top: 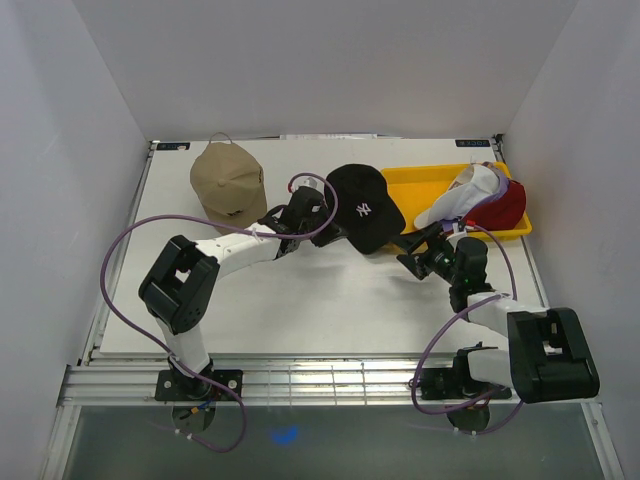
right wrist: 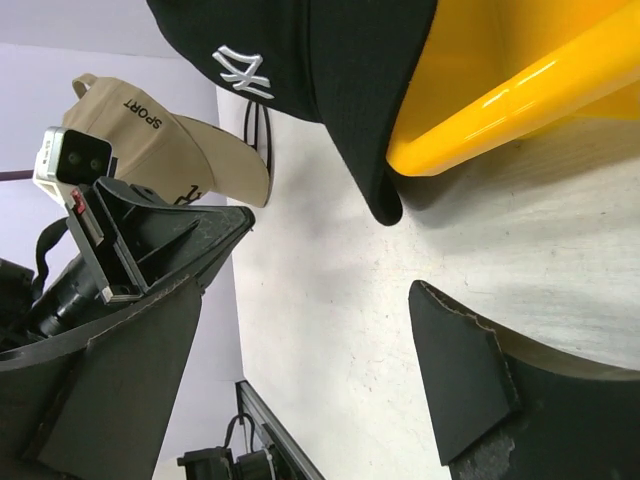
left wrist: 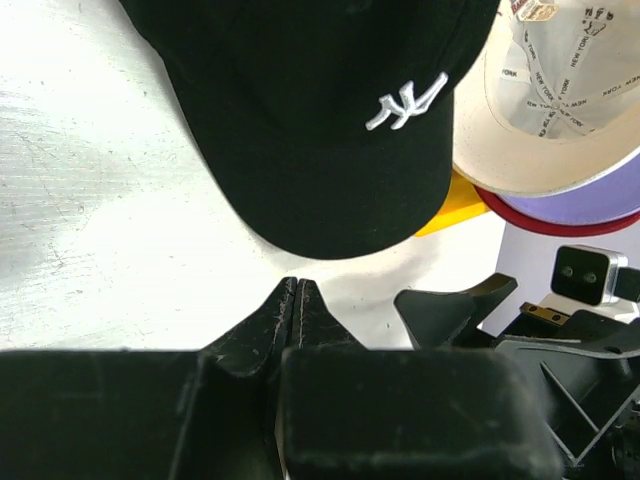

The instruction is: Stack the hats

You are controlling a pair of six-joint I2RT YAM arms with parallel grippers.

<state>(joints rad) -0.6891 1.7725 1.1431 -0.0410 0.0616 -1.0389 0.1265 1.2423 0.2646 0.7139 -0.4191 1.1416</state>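
Caps occupy the far half of the pale tabletop (top: pixel 300 300) in the overhead view. Locate the tan cap (top: pixel 228 182), soft fabric with a domed crown, standing alone at far left. The black cap (top: pixel 365 205), with a white stitched logo, sits at centre. Its curved brim points toward the near side, at the left end of the yellow tray (top: pixel 415 176), a rigid, glossy, shallow rectangle. In the tray you find the white cap (top: pixel 465 195) tipped over the red cap (top: pixel 510 205). The left gripper (top: pixel 335 232) sits at the black cap's near-left edge. The right gripper (top: pixel 412 248) sits near the tray's near-left corner.

In the left wrist view, the left gripper (left wrist: pixel 298 300) has its scuffed dark fingers pressed together on nothing, tips just short of the black brim. To the right, the white cap shows you its pale lining and printed seam tape. A purple surface (left wrist: pixel 600 200) lies under it, with a red edge beneath that.

In the right wrist view, the right gripper (right wrist: pixel 310 350) is spread wide, with only matte tabletop between its wedge-shaped fingers. The black brim overlaps the tray's rounded rim. Beyond it lies the tan cap, printed SPORT.
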